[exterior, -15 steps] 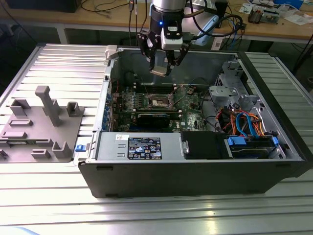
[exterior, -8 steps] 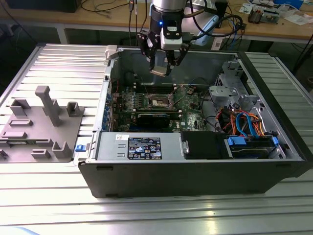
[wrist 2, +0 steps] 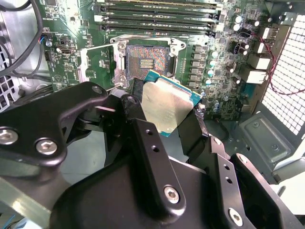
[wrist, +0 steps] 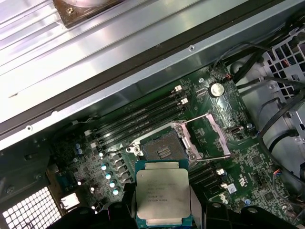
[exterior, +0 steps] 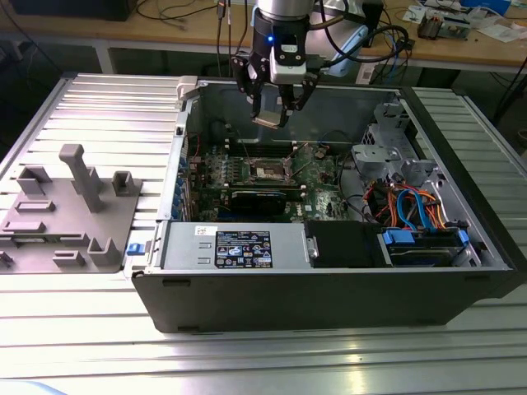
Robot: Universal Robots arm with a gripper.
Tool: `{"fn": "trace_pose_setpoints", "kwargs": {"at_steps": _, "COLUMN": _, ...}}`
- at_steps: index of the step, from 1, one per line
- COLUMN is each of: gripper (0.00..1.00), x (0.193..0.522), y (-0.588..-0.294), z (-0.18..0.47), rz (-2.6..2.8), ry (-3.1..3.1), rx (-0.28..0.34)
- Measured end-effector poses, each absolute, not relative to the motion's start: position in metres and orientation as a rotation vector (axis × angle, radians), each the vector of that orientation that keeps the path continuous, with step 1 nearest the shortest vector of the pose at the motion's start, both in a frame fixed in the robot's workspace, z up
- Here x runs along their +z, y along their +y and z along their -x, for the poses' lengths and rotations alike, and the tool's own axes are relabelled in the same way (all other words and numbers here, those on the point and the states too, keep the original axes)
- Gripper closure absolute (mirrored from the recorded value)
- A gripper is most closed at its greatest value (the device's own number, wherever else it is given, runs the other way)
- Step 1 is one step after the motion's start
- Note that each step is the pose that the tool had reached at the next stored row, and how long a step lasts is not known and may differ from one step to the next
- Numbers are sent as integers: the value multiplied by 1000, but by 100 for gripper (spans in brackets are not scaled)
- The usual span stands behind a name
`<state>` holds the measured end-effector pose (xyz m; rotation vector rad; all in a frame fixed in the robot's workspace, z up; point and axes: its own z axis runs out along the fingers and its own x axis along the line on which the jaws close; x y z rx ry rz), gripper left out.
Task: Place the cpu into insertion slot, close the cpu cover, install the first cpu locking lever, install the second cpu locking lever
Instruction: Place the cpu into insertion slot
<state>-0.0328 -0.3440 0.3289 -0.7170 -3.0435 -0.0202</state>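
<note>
- Currently the gripper [exterior: 271, 115] hangs over the open computer case [exterior: 329, 304], above the rear part of the motherboard [exterior: 317, 177].
- Its fingers [wrist 2: 137, 93] are clamped on the cpu [wrist 2: 167, 107], gripping it by two opposite edges.
- The cpu is held in the air, clear of the board and touching nothing but the fingers. In both wrist views its silver top face is towards the camera, and a thin green edge shows around the face in the first wrist view [wrist: 163, 198].
- In the exterior view the chip sits tilted between the fingertips, high up near the level of the case's top rim.
- The insertion slot [wrist: 163, 151] lies exposed on the board below the chip, with its dark centre and contacts uncovered. Nothing is seated in it.
- The cpu cover [wrist 2: 83, 65] is swung open and stands off to one side of the slot.
- Long black memory slots [wrist: 138, 121] run just beside the insertion slot.
- Bundled blue and orange cables [exterior: 412, 206] occupy the case on the exterior view's right.
- A grey fixture tray [exterior: 70, 222] rests on the ribbed metal table [exterior: 263, 362] on the exterior view's left, well apart from the gripper.
</note>
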Motion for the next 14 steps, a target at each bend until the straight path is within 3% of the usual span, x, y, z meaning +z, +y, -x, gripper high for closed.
{"fn": "trace_pose_setpoints", "kwargs": {"at_steps": 14, "gripper": 46, "x": 329, "y": -344, "z": 33, "rz": 743, "ry": -3037, "rx": -20}}
